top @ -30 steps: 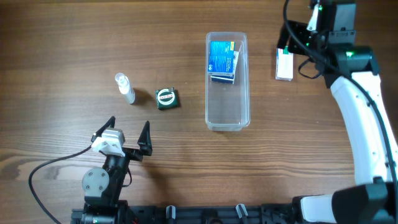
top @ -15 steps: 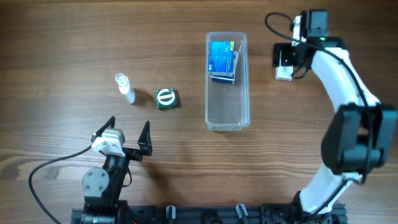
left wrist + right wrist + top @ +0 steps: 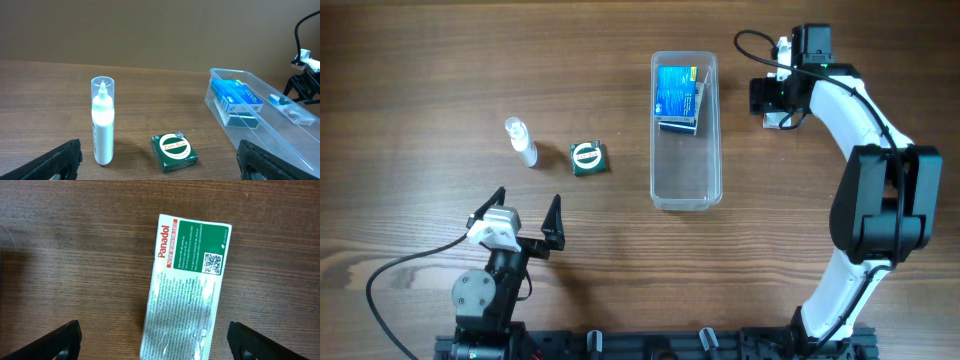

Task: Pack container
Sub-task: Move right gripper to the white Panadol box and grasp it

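The container, a long clear plastic tub, lies at the table's centre with a blue box in its far end; both show in the left wrist view, container and blue box. My right gripper hovers open just right of the tub, over a white and green Panadol box. That box lies flat between the spread fingers, touching neither, and the right gripper is empty. My left gripper rests open near the front left, holding nothing.
A white bottle with a clear cap lies left of the tub; in the left wrist view the bottle looks upright. A green Zam-Buk box sits beside it, ahead of the left gripper. A black cable trails from the left arm.
The right arm has swung left and folded in, bringing its gripper over the Panadol box. The left arm and the other objects have not moved.
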Controlling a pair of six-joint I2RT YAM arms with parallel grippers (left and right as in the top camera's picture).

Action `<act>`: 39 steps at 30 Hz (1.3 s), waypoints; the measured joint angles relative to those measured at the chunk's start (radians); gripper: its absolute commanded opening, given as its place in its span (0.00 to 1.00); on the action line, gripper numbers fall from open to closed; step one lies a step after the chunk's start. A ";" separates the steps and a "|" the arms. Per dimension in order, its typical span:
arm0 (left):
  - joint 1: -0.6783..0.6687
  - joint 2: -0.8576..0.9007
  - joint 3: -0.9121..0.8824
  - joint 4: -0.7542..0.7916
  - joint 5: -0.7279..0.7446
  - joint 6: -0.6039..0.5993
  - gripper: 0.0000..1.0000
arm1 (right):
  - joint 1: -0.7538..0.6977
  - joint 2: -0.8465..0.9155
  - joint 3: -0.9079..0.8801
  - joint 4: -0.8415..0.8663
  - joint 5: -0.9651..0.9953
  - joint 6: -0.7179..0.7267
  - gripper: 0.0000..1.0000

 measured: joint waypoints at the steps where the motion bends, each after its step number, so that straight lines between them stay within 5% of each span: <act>1: 0.000 0.000 0.000 0.000 0.000 0.000 1.00 | -0.001 0.000 0.000 0.004 0.002 0.001 0.94; 17: 0.000 0.000 0.000 0.000 0.000 0.000 1.00 | -0.027 0.071 0.000 0.011 0.003 0.031 0.94; 27: 0.000 0.000 0.000 0.000 0.000 0.000 1.00 | -0.027 0.079 -0.001 0.019 0.003 0.043 0.66; 39: 0.000 0.000 0.000 0.000 0.000 0.000 1.00 | -0.027 0.071 -0.001 0.016 0.003 0.057 0.57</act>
